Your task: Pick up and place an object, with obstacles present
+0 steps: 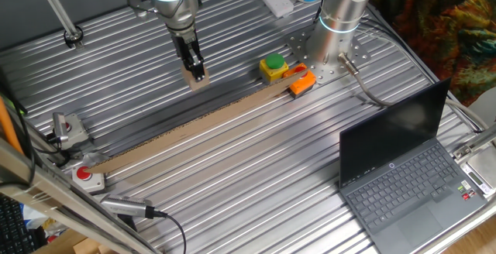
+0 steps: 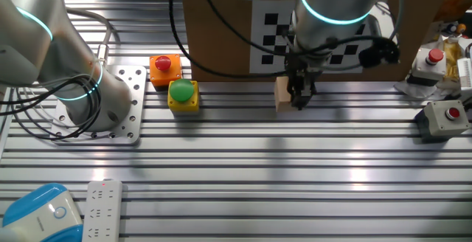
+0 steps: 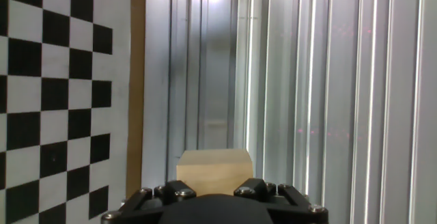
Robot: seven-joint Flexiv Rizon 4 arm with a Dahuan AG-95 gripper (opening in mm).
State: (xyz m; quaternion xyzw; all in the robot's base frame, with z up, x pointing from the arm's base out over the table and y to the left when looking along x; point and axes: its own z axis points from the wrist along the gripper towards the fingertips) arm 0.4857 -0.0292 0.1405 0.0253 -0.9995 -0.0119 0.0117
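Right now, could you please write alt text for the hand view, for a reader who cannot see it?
A tan block is held by the dark tool at the bottom edge, above a ribbed metal table. A black-and-white checkerboard fills the left side.

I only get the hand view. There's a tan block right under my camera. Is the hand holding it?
Observer: The hand is holding the block above the table.
Operator: What's close by that I can't see?
Observer: A long tan strip lies on the table, between the block and a laptop.
Operator: Anything else?
Observer: A yellow box with a green button sits near one end of the strip.
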